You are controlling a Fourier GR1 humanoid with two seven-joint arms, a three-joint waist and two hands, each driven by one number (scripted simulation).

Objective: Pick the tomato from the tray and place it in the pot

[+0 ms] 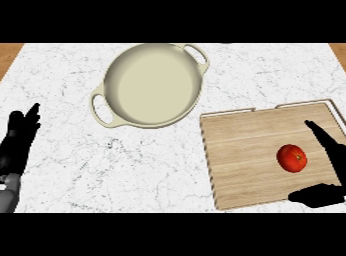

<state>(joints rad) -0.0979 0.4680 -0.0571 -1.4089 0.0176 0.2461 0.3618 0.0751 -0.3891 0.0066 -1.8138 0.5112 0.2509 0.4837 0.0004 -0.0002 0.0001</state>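
A red tomato (292, 158) lies on the wooden tray (242, 150) at the right of the counter. My right hand (341, 167) is spread open around it: the fingers stretch along the tomato's right side and the thumb lies below it, neither touching it. A cream pot (150, 85) with two side handles stands empty at the upper middle, left of the tray. My left hand (15, 142) rests open near the left edge, fingers pointing up, holding nothing.
The white marble counter (132, 170) spreads between the pot and the lower edge. Wooden strips show past the counter's top left and top right corners. The tray has a raised rim with a gap on its far side.
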